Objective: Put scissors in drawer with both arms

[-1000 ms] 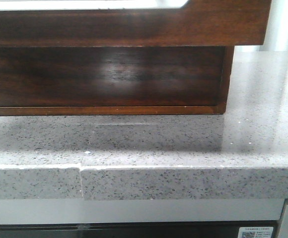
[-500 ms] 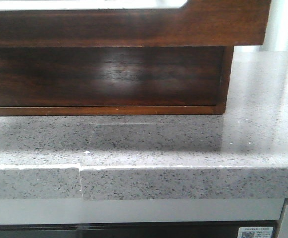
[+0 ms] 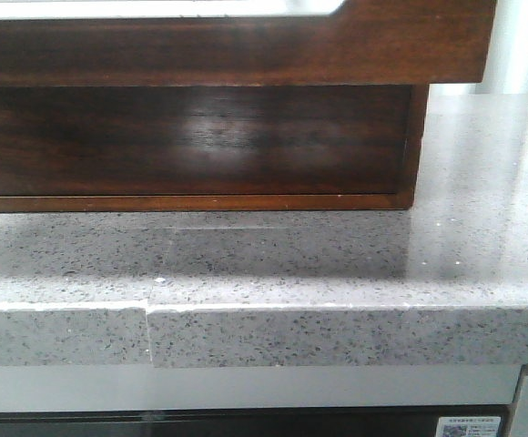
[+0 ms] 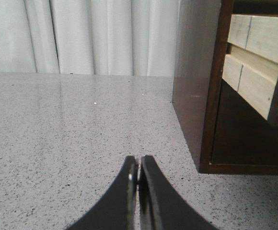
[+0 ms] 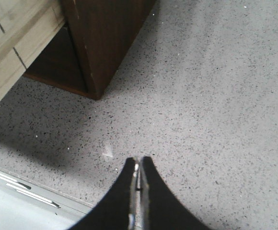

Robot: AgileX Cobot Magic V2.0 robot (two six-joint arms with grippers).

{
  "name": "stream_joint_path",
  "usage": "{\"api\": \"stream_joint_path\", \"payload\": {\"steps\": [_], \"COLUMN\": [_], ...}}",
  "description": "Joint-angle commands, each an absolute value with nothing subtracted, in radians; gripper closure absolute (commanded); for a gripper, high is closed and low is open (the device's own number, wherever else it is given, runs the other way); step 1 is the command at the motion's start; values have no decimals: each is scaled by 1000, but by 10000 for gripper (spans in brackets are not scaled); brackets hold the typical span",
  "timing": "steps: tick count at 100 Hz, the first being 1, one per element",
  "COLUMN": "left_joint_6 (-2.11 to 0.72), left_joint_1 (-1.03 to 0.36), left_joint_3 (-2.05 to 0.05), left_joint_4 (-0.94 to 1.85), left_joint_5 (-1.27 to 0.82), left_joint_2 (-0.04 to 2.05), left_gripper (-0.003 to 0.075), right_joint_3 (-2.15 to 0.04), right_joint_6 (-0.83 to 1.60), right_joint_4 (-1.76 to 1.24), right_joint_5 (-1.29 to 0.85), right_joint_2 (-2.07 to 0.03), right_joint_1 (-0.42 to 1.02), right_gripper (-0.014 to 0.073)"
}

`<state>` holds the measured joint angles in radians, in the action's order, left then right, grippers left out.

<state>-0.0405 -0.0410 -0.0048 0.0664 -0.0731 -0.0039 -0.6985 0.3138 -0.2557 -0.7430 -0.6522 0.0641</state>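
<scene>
both sets of fingers, left [image 4: 138, 175] and right [image 5: 138, 167], are closed and empty. drawer [image 3: 228, 50] stands pulled out at 12 o'clock above the surface [image 3: 337, 264]. scissors not visible; next move: locate them.

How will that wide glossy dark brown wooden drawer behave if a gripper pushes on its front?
The wide glossy dark brown wooden drawer looks rigid, so it should not flex. It juts out over the countertop, so it would probably slide straight back rather than tip. Its glossy front may let closed fingertips skid. The left gripper and right gripper are shut and empty.
</scene>
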Motion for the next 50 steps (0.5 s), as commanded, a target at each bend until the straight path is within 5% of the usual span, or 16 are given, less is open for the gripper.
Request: {"api": "stream_joint_path", "payload": {"steps": [1, 32, 50], "left_joint_6": [-33, -33, -33], "left_joint_1": [-36, -36, -36], "left_joint_3": [32, 32, 32], "left_joint_4": [67, 67, 67], "left_joint_5": [13, 13, 13], "left_joint_2": [-36, -36, -36], "left_gripper": [741, 741, 741], "right_joint_3": [-725, -387, -143], "right_joint_6": [314, 314, 314], "right_joint_4": [-260, -236, -236], "right_joint_5": [-681, -193, -83], "right_joint_2": [-648, -336, -118], "right_joint_1": [59, 50, 25], "right_gripper": [662, 662, 662]}}
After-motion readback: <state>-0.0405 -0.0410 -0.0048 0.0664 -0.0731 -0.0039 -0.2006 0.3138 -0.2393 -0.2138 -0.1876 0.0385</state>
